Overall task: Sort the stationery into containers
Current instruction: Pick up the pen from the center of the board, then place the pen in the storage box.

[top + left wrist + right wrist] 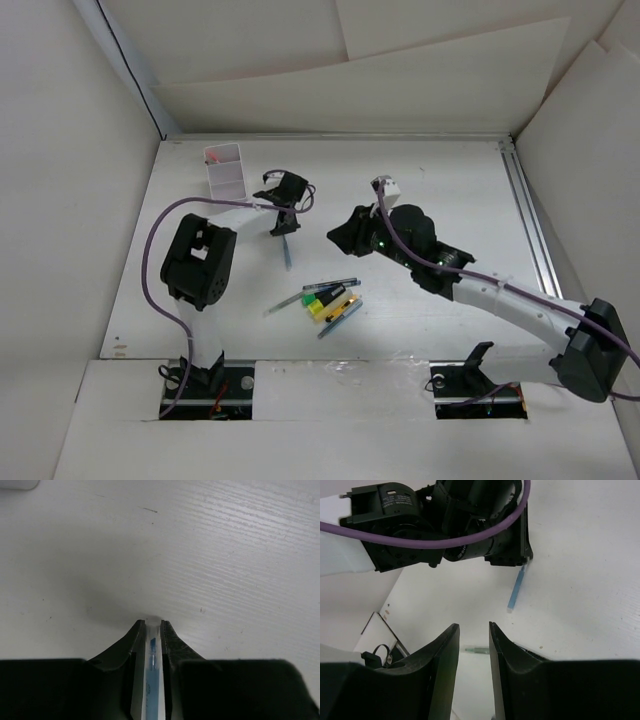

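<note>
Right now the left claw (151,626) is pinched tight on one blue pen (151,674), gripping it near its upper end. In the top view the pen's long axis runs almost straight up and down the frame, free end toward the bottom. Whether that end touches the surface (440,190) I can't tell. The right claw (472,637) stands partly apart, holding nothing. At lower centre lies the loose pile: what look like two yellow-green highlighters (320,300) among several thin pens (340,318), too tangled to count. One white box (226,172) sits at upper left.
</note>
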Tool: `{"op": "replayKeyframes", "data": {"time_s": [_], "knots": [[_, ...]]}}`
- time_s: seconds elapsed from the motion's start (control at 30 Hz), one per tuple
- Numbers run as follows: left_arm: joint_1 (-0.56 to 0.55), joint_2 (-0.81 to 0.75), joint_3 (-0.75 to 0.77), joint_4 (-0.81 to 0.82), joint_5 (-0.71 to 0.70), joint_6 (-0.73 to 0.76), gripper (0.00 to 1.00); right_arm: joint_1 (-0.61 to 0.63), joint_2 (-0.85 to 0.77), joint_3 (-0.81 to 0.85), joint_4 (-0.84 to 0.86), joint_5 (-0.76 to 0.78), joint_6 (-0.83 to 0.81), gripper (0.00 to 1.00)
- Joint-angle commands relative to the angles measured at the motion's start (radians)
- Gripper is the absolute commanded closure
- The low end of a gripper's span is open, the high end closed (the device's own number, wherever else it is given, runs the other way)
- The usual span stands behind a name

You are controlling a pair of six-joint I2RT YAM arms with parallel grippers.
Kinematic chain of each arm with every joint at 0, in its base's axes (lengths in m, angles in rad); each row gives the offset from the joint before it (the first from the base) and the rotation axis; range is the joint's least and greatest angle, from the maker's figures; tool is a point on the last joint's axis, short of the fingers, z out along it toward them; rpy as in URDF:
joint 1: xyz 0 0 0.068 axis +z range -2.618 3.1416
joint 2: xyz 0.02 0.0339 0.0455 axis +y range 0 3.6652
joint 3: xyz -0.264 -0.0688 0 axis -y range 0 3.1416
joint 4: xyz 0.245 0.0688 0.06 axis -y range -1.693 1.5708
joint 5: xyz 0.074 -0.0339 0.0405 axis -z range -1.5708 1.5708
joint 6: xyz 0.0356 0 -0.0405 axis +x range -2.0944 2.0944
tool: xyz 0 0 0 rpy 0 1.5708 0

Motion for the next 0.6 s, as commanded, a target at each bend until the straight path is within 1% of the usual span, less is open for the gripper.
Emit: {"op": "replayKeyframes", "data": {"time_s": [0.0, 0.07, 0.1, 0.17, 0.2, 0.23, 0.27, 0.3, 0.37, 0.4, 0.43, 0.47, 0.57], "knots": [[0.029, -0.122, 0.084, -0.023, -0.010, -0.040, 1.00, 0.009, -0.045, -0.003, 0.028, 0.027, 0.007, 0.64], [0.071, -0.154, 0.139, -0.013, 0.038, -0.066, 1.00, 0.009, -0.057, -0.003, 0.028, 0.036, 0.007, 0.64], [0.126, -0.154, 0.159, 0.001, 0.056, -0.075, 1.00, 0.009, -0.057, -0.003, 0.028, 0.036, 0.007, 0.64], [0.187, -0.168, 0.195, 0.033, 0.097, -0.095, 1.00, 0.009, -0.057, -0.003, 0.028, 0.036, 0.007, 0.64], [0.250, -0.168, 0.233, 0.049, 0.110, -0.118, 1.00, 0.009, -0.057, -0.003, 0.028, 0.036, 0.007, 0.64], [0.278, -0.168, 0.253, 0.078, 0.110, -0.127, 1.00, 0.009, -0.048, -0.003, 0.028, 0.036, 0.007, 0.64], [0.305, -0.157, 0.279, 0.078, 0.096, -0.127, 1.00, 0.009, -0.048, -0.003, 0.028, 0.036, 0.007, 0.64], [0.351, -0.128, 0.343, 0.078, 0.076, -0.138, 1.00, 0.009, -0.048, -0.003, 0.028, 0.036, 0.007, 0.64], [0.390, -0.090, 0.414, 0.067, 0.035, -0.138, 1.00, 0.009, -0.039, -0.003, 0.028, 0.045, -0.002, 0.64], [0.407, -0.072, 0.451, 0.057, -0.026, -0.129, 1.00, 0.009, -0.039, -0.003, 0.028, 0.045, -0.002, 0.64], [0.439, -0.036, 0.512, 0.057, -0.055, -0.129, 1.00, 0.009, -0.039, -0.003, 0.028, 0.045, -0.002, 0.64], [0.454, -0.021, 0.537, 0.047, -0.081, -0.118, 1.00, 0.009, -0.028, -0.003, 0.028, 0.045, -0.002, 0.64], [0.487, 0.012, 0.587, 0.104, -0.154, -0.078, 1.00, 0.009, -0.008, -0.003, 0.028, 0.033, -0.002, 0.64]]}}
